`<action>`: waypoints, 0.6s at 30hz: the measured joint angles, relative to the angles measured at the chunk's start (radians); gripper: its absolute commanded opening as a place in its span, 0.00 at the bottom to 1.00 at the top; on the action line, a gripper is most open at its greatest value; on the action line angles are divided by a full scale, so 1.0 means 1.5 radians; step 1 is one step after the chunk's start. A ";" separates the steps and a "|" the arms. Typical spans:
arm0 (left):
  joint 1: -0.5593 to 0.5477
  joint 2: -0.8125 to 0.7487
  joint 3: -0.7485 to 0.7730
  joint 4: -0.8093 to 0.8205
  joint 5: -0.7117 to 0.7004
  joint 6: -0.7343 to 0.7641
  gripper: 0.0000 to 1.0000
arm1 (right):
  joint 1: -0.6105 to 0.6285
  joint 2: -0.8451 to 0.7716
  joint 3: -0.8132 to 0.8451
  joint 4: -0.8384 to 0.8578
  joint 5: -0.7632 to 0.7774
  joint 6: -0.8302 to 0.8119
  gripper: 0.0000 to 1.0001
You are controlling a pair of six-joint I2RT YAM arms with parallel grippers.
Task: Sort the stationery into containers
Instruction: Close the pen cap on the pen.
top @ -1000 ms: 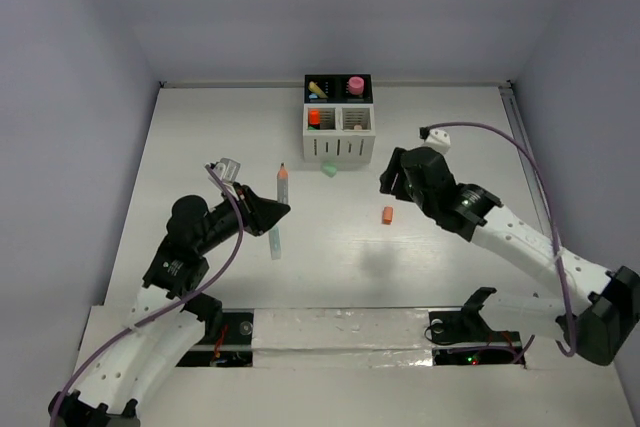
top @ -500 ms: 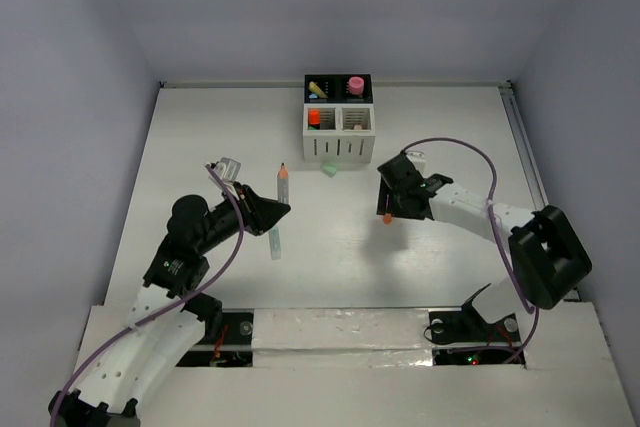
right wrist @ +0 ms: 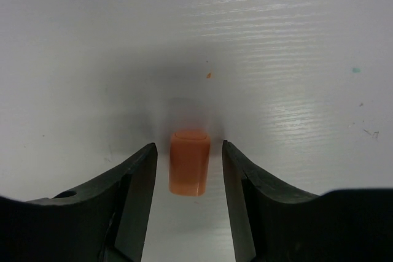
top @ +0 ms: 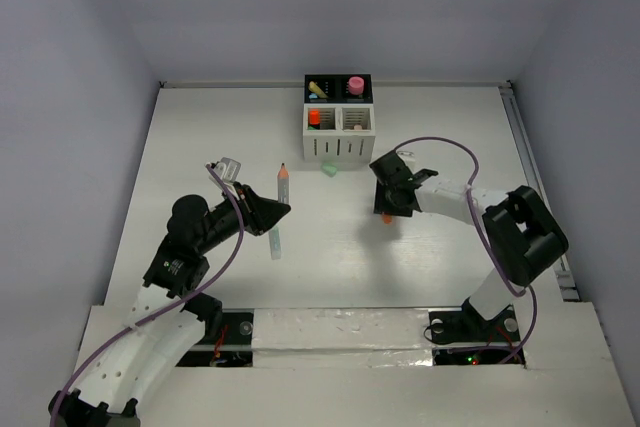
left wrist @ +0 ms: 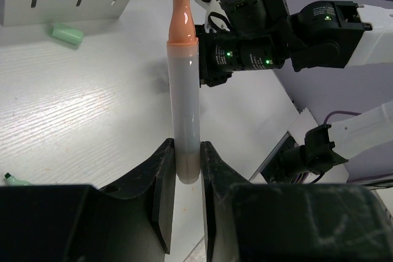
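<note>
Low at centre of the right wrist view, my right gripper (right wrist: pixel 188 147) stands spread astride an orange marker cap, touching neither side; my left gripper (left wrist: pixel 185 151) clenches a pen (left wrist: pixel 183 84).

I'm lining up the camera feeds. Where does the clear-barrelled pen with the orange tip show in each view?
Top external: the orange-tipped clear pen is left of centre, held by the left gripper, tip toward the far wall.
Left wrist: pen at centre, vertical in frame, clamped between the fingers.
Right wrist: not in it.
Landmark: the small green block by the white slatted organizer, in top and left wrist views.
</note>
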 measured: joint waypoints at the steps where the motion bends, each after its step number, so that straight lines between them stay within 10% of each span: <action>1: 0.000 0.000 0.000 0.000 0.000 0.000 0.00 | -0.002 0.002 0.001 0.001 -0.001 -0.001 0.51; 18: 0.000 0.000 0.000 0.000 0.002 0.000 0.00 | -0.002 0.001 0.003 0.014 -0.013 -0.001 0.08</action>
